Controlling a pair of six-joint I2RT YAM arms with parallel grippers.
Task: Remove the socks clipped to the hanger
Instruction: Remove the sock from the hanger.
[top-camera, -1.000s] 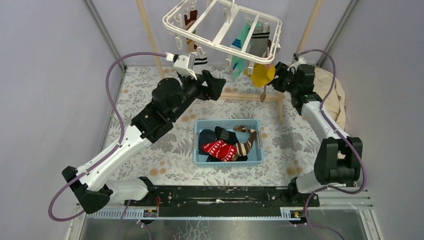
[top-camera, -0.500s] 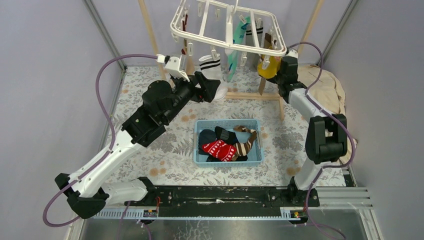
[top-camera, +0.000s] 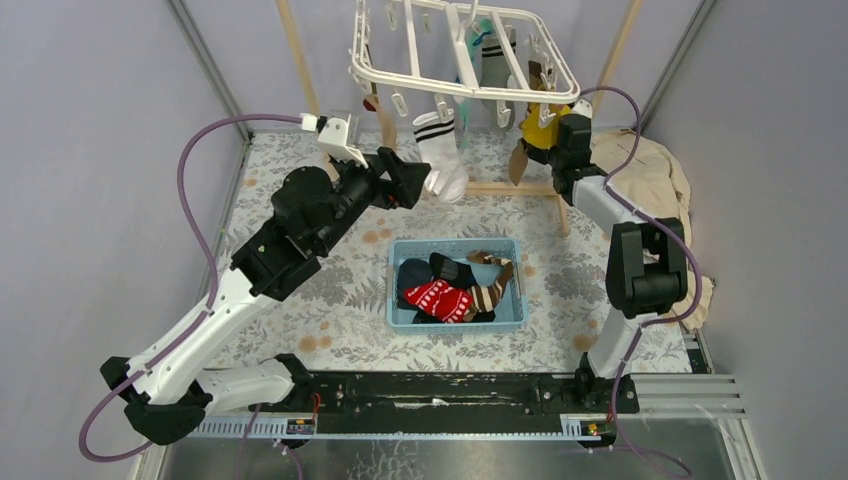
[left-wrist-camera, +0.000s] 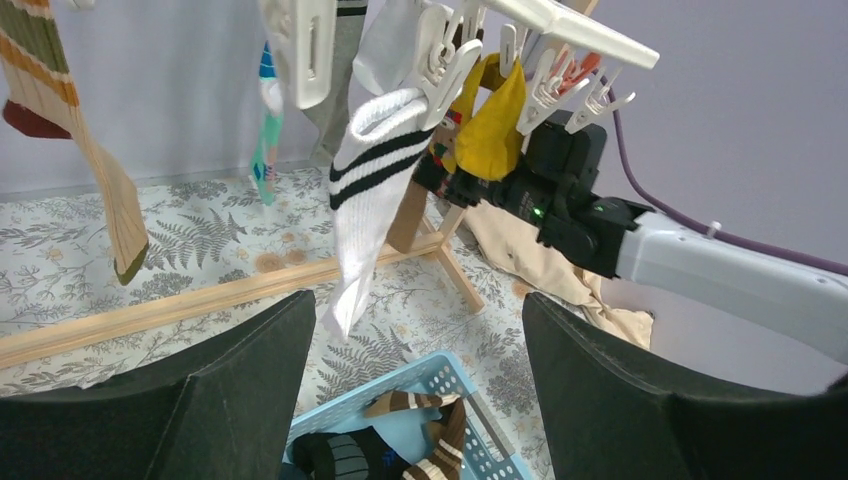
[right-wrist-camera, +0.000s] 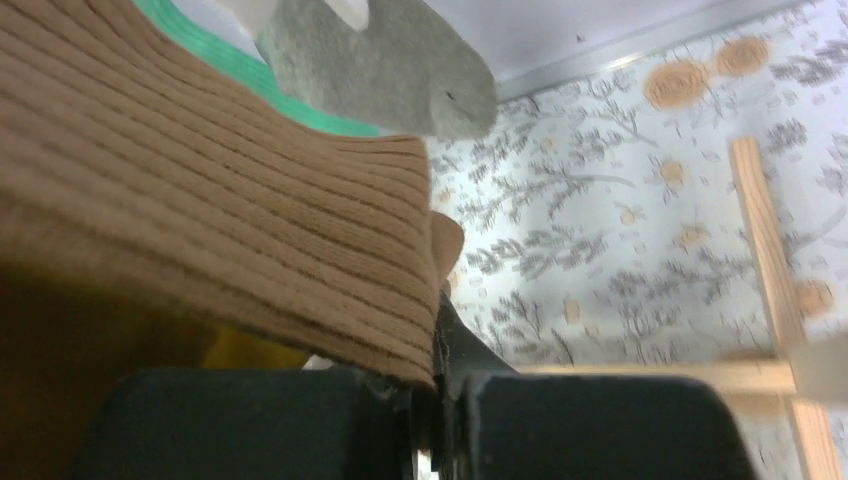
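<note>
gripping one brown sock (right-wrist-camera: 250, 200): right end effector (right-wrist-camera: 440, 385) | left end effector (left-wrist-camera: 412, 320) released | one hanger (left-wrist-camera: 580, 30)

hanger (top-camera: 465, 70) behind basket (top-camera: 455, 243), socks (top-camera: 440, 298) in basket, cloth (top-camera: 655, 175) far right

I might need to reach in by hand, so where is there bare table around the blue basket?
Bare floral table lies between the basket and the right arm, and between the basket and the black base rail. Crowded under the hanger: dangling socks, the right gripper shut on a brown sock, the open left gripper.
</note>
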